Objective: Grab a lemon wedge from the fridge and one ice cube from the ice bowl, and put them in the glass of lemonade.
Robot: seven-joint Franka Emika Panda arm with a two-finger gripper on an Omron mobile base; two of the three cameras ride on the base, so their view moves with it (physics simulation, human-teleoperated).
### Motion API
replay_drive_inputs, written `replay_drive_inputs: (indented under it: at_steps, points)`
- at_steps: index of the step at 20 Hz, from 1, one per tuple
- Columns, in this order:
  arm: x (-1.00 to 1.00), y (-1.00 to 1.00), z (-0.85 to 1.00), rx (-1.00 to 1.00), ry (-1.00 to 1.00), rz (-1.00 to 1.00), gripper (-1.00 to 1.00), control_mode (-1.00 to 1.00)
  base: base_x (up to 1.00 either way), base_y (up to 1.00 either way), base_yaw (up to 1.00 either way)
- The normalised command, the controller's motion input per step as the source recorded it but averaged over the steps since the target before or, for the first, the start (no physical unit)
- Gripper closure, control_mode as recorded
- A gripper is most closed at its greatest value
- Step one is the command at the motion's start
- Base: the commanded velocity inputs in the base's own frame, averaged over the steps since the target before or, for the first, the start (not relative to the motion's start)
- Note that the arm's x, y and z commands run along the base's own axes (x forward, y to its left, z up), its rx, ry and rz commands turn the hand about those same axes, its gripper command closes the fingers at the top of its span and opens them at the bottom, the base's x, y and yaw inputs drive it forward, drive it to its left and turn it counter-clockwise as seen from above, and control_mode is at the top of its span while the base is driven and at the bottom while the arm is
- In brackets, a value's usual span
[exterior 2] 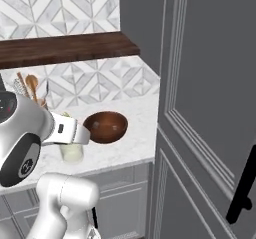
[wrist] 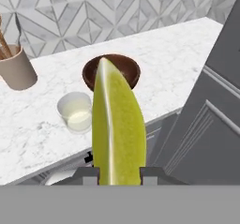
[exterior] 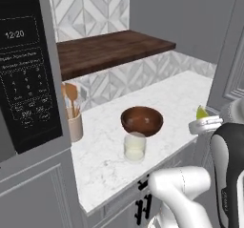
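From the left base view, my gripper (exterior: 202,119) sits at about three o'clock in the picture, off the front edge of the counter (exterior: 171,98), with the lemon wedge (exterior: 202,112) poking up from it. The glass of lemonade (exterior: 135,146) stands near the counter's front edge, toward nine o'clock from the wedge, and the ice bowl (exterior: 142,120) touches or nearly touches it just behind. The utensil crock (exterior: 75,125) is farther left.

From the right base view, my hand reaches in from the left; the glass (exterior 2: 71,152) is partly hidden behind my wrist, and the bowl (exterior 2: 105,127) lies just beyond, toward two o'clock from the glass. The grey panelled door (exterior 2: 200,108) rises at the right.

In the hand view, my jaws are narrowed onto the wedge (wrist: 116,129), whose long axis runs from six to twelve o'clock, straight along my fingers (wrist: 88,176). The glass (wrist: 76,111) lies toward ten o'clock of the wedge's middle, the bowl (wrist: 127,67) at twelve, behind the wedge's tip. I judge the coming move is a carry forward and left until the wedge hangs over the glass.
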Motion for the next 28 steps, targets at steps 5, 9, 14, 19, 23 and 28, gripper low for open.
replay_drive_inputs:
  at_steps: [5,9,14,19,23,28]
  points:
    - [0.00,0.00,0.00,0.00,0.00,0.00,1.00,1.00,0.62,0.00,0.35]
    - [0.00,0.00,0.00,0.00,0.00,0.00,1.00,1.00,0.62,0.00,0.35]
    - [0.00,0.00,0.00,0.00,0.00,0.00,1.00,1.00,0.58,0.00,0.37]
    - [0.00,0.00,0.00,0.00,0.00,0.00,1.00,1.00,0.53,0.02,0.38]
    - [0.00,0.00,0.00,0.00,0.00,0.00,1.00,1.00,0.50,0.06,0.38]
    - [0.00,0.00,0.00,0.00,0.00,0.00,1.00,1.00,0.46,0.16,0.35]
